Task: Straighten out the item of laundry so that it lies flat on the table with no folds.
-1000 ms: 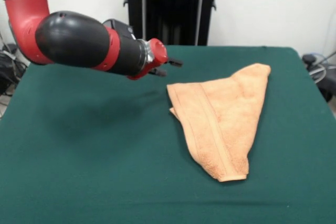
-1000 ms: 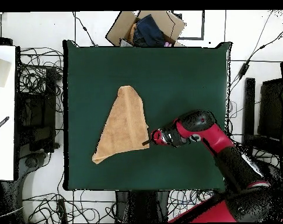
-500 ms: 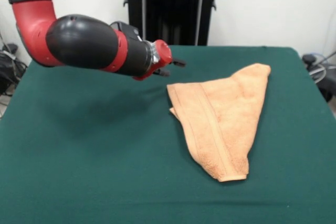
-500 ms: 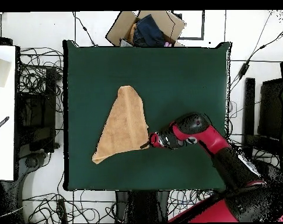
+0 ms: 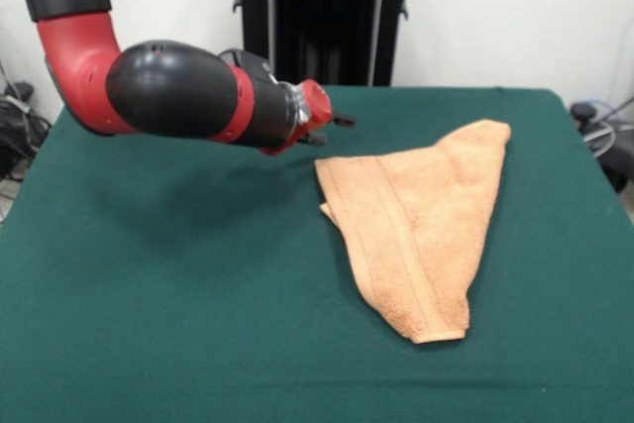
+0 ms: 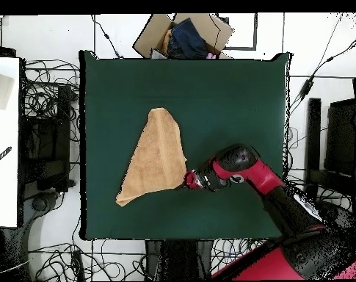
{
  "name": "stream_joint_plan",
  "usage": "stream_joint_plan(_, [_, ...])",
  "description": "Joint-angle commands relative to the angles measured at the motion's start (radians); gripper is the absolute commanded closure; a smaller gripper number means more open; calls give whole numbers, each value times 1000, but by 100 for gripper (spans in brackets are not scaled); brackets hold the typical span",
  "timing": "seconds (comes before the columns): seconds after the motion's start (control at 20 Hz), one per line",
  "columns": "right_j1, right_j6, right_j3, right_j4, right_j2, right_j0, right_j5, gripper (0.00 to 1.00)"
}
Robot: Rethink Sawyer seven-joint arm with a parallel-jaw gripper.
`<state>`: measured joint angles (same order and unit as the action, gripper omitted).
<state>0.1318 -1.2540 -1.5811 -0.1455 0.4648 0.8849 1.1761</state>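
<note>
The item of laundry (image 5: pixel 416 220), a peach-orange towel, lies folded over itself in a rough triangle on the right half of the green table (image 5: pixel 168 274). A woven band runs along its left fold. In the overhead view the towel (image 6: pixel 155 156) sits left of centre. My gripper (image 5: pixel 330 129) hovers just above the table, right by the towel's upper left corner, open with nothing between its fingers. From above, the gripper (image 6: pixel 185 181) is at the towel's lower right corner, with the red and black arm (image 6: pixel 239 165) stretching away to the right.
A cardboard box (image 6: pixel 184 35) with dark cloth inside stands beyond the table's far edge in the overhead view. A white surface (image 6: pixel 4 139) lies to the left, and cables ring the table.
The arm has slid closer to the towel's corner, rightward in the front view and leftward from above. The towel has not moved.
</note>
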Motion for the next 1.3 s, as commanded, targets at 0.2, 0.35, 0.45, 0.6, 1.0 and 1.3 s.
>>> stream_joint_plan(0.2, [-51,167,122,-83,77,-6,-63,0])
stream_joint_plan(0.35, [-51,175,139,-100,83,-10,-65,0])
stream_joint_plan(0.45, [-53,180,148,-108,86,-11,-64,0])
stream_joint_plan(0.6, [-50,186,158,-132,95,-12,-71,0])
stream_joint_plan(1.0, [-30,183,164,-180,115,-16,-94,0])
stream_joint_plan(1.3, [-29,198,173,-219,134,-12,-121,0])
